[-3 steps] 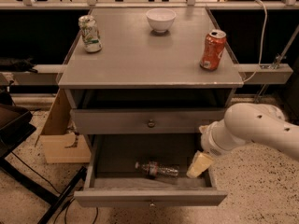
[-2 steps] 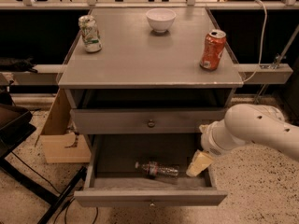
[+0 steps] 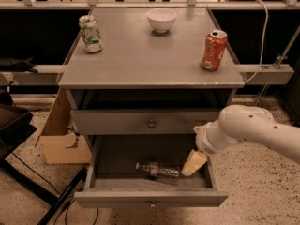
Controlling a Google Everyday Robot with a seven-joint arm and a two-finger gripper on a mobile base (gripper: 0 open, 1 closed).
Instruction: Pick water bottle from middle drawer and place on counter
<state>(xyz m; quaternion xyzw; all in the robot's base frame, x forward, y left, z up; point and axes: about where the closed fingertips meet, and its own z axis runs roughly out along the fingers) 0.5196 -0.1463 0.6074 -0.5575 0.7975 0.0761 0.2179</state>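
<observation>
The middle drawer [image 3: 150, 198] stands pulled out at the bottom of the grey cabinet. My gripper [image 3: 193, 162] hangs inside the drawer at its right end, tipped down toward the drawer floor. My white arm [image 3: 255, 134] reaches in over the drawer's right wall. My gripper is wide open.

The water bottle [image 3: 159, 169] lies on its side on the drawer floor, near the middle and toward the front. It sits just left of my gripper; I cannot tell if we touch.

Directly above the drawer is a shut drawer front [image 3: 140, 121] with a round knob. Higher still is the counter [image 3: 150, 64], carrying a red soda can [image 3: 213, 49] over the drawer's right end, a white-green can [image 3: 90, 33] over its left end, and a white bowl [image 3: 161, 19] at the back. A cardboard box [image 3: 61, 139] leans left of the drawer.
</observation>
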